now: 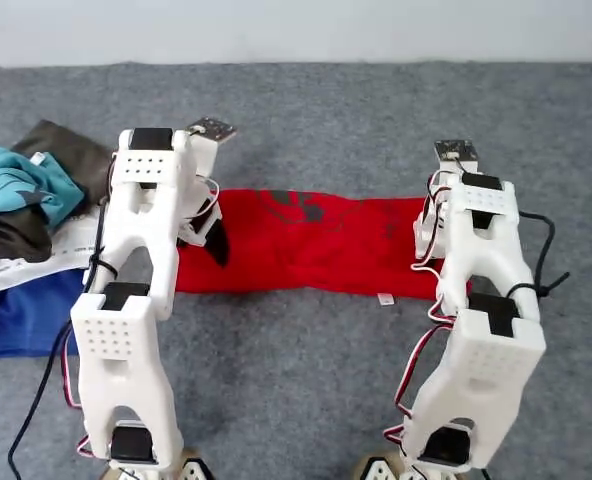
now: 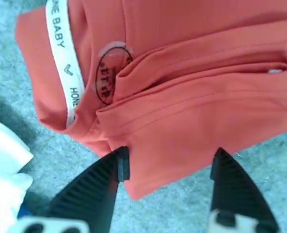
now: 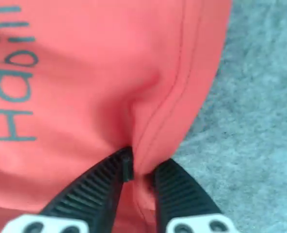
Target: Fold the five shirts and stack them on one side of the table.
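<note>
While apart over the red shirt (image 1: 316,245), left hand (image 2: 170,162); right hand (image 3: 141,167) clamped on a fold of it.

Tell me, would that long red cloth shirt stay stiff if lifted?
Probably floppy: the red cloth shirt puckers where the right gripper pinches it. Likely light, since it lies thin and flat. The free end would probably sag.

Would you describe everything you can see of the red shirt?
The red shirt looks like soft knit cloth, folded into a long band lying flat across the grey table. It has dark print, a white-taped collar and stitched hems. The right gripper pinches a ridge at one end; the open left gripper straddles the collar end's edge.
</note>
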`<action>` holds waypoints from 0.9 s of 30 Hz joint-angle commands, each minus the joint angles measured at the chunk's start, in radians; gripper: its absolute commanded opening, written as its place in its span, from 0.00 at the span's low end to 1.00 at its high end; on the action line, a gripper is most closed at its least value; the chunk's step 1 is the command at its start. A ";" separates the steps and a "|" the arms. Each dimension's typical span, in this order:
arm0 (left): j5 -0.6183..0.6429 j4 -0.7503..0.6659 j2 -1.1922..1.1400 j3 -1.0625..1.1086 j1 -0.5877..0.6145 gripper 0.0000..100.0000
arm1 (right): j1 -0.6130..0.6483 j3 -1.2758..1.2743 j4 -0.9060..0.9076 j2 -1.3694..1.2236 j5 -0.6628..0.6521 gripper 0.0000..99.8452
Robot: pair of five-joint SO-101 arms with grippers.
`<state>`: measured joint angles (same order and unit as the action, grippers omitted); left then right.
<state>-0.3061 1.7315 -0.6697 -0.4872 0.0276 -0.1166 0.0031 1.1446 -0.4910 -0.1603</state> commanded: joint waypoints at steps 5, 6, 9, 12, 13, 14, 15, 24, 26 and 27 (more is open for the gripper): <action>0.012 0.020 0.046 -0.002 -0.006 0.27 | 0.015 0.091 0.094 -0.007 0.005 0.01; 0.012 0.020 0.046 -0.002 -0.005 0.27 | 0.002 0.127 0.142 -0.008 0.003 0.01; 0.012 0.020 0.046 -0.002 0.000 0.27 | -0.059 0.227 0.278 -0.008 0.002 0.01; 0.012 0.021 0.046 -0.002 0.000 0.27 | -0.137 0.290 0.367 -0.016 -0.066 0.01; 0.012 0.021 0.046 -0.002 0.000 0.27 | -0.162 0.293 0.381 -0.016 -0.098 0.01; 0.012 0.021 0.046 -0.002 0.000 0.27 | -0.188 0.293 0.389 -0.016 -0.124 0.01; 0.012 0.021 0.046 -0.002 0.000 0.27 | -0.213 0.293 0.395 -0.016 -0.143 0.01; 0.009 0.021 0.054 0.035 0.000 0.27 | -0.308 0.295 0.397 -0.010 -0.245 0.01; 0.009 0.021 0.054 0.065 0.000 0.27 | -0.306 0.296 0.397 -0.010 -0.244 0.01; 0.009 0.021 0.054 0.077 0.000 0.27 | -0.302 0.298 0.397 -0.010 -0.236 0.01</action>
<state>-0.3015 1.7315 -0.6697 -0.4242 0.0276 -0.4097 0.2562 1.5251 -0.5201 -0.3890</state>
